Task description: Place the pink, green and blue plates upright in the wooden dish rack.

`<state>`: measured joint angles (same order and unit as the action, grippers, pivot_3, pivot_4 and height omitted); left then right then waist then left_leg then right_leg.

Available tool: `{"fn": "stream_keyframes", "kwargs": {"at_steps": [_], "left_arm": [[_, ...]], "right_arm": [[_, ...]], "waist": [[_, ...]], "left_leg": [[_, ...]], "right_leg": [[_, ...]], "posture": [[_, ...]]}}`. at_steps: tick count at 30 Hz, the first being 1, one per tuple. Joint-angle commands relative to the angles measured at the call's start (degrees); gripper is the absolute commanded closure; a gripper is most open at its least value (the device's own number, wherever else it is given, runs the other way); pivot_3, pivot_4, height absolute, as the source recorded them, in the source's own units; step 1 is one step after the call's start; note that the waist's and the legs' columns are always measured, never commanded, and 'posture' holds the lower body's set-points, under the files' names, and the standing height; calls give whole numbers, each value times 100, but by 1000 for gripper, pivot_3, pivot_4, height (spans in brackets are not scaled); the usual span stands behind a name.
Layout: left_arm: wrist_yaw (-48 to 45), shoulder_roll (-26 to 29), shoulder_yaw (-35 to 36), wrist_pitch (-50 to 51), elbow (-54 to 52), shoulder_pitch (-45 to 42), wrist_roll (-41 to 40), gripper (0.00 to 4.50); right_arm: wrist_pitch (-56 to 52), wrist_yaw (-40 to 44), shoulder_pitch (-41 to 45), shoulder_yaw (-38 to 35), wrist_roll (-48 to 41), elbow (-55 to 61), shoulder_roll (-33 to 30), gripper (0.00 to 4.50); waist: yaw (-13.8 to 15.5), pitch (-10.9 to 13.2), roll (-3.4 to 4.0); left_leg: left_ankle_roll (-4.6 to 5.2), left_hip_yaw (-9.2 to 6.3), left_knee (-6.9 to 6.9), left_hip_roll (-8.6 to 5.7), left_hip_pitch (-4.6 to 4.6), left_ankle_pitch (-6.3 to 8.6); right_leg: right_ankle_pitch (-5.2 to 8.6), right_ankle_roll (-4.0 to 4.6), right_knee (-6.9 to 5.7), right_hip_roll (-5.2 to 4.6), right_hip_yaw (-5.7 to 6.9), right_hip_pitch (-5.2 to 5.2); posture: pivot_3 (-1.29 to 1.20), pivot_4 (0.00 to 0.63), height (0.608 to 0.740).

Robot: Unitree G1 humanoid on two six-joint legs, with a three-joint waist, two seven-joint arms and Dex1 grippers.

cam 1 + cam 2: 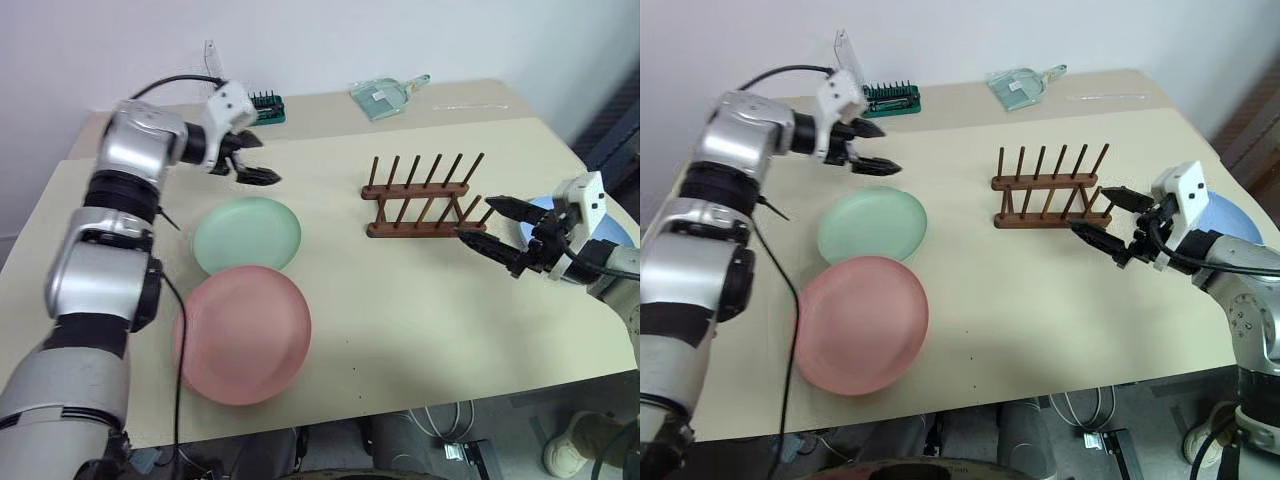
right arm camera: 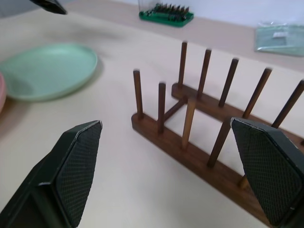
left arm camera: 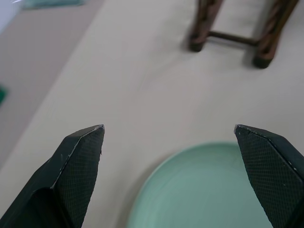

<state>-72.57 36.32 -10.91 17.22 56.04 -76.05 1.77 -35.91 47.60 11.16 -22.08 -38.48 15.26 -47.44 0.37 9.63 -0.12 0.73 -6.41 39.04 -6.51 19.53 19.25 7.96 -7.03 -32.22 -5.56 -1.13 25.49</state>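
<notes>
The pink plate (image 1: 243,334) lies flat near the table's (image 1: 420,300) front edge, the green plate (image 1: 246,234) touching it behind, and the blue plate (image 1: 1230,218) sits at the right edge. The empty wooden dish rack (image 1: 423,197) stands mid-table. The left gripper (image 1: 247,158) hovers over the back-left area and the right gripper (image 1: 492,227) beside the rack's right end, both with fingers apart, holding nothing.

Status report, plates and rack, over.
Left gripper open above green plate. Right gripper open beside the empty wooden dish rack. Pink plate flat on table; blue plate behind right gripper.
</notes>
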Motion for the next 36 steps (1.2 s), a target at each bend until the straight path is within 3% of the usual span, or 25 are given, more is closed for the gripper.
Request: {"fn": "stream_keyframes", "kwargs": {"at_steps": [1,3,7,10,15,17,19,22,26,28,36], "left_arm": [[-643,357,144,932,-322,-433,-164,0],[-1056,525,30,1869,-395,-559,-170,0],[-1590,963,-244,2777,-657,-441,-242,0],[-1993,1521,-783,4054,-1401,-176,-933,0],[-1225,1982,-452,6904,-3081,596,-1394,0],[-870,2274,-383,7451,-3294,768,-1941,0],[-505,2606,-279,7528,-4025,1228,-2317,0],[101,3287,-369,7528,-4500,1839,-3768,0],[1302,4499,-416,7528,-5159,3003,-6419,0],[2022,4809,-212,7528,-5355,3586,-7353,0],[4697,4624,955,7363,-5861,5226,-9491,0]], "right_arm": [[-270,-150,221,-277,-586,372,105,62],[-341,-285,358,-273,-744,383,216,62],[-420,-212,412,-47,-855,363,276,62],[-309,-68,447,149,-724,256,258,62],[-108,-70,640,344,-665,200,446,62],[61,-37,624,533,-518,103,614,62],[180,-19,645,698,-383,46,737,62],[327,35,763,862,-290,-26,880,62],[435,5,874,1020,-228,-50,1046,62],[446,-31,845,1022,-238,35,1100,62],[381,-337,611,956,-404,552,1259,62]], "waist": [[4,1,-2],[30,0,-2],[11,1,-2],[-103,2,-1],[-153,3,-1],[-153,9,-12],[-172,13,-16],[-163,14,-15],[-150,18,-24],[-114,19,-24],[-110,18,-26]], "left_leg": [[2,0,1,0,0,1],[7,0,6,-2,-1,4],[13,-2,9,-2,-3,7],[12,-1,5,0,-1,7],[19,-1,4,0,-3,10],[17,-3,4,1,-3,9],[6,-5,2,6,-3,6],[-19,-2,1,7,-5,6],[-33,10,3,5,-3,12],[-32,9,2,8,-2,16],[-31,5,0,8,-9,17]], "right_leg": [[0,0,0,0,0,-1],[0,-1,0,0,0,-6],[0,-2,-2,1,1,-9],[1,-2,-21,2,0,-2],[5,-7,-24,3,-3,-2],[5,-6,-30,5,-3,1],[5,-5,-33,9,-4,8],[6,-2,-42,8,-9,17],[19,17,-86,1,-12,48],[23,25,-91,2,-11,54],[33,40,-100,3,-9,57]], "posture": [[0,150,740],[0,150,740],[0,150,740],[0,150,740],[0,150,740],[0,150,740],[0,150,740],[0,150,740],[0,150,740],[0,150,740],[0,150,740]]}}
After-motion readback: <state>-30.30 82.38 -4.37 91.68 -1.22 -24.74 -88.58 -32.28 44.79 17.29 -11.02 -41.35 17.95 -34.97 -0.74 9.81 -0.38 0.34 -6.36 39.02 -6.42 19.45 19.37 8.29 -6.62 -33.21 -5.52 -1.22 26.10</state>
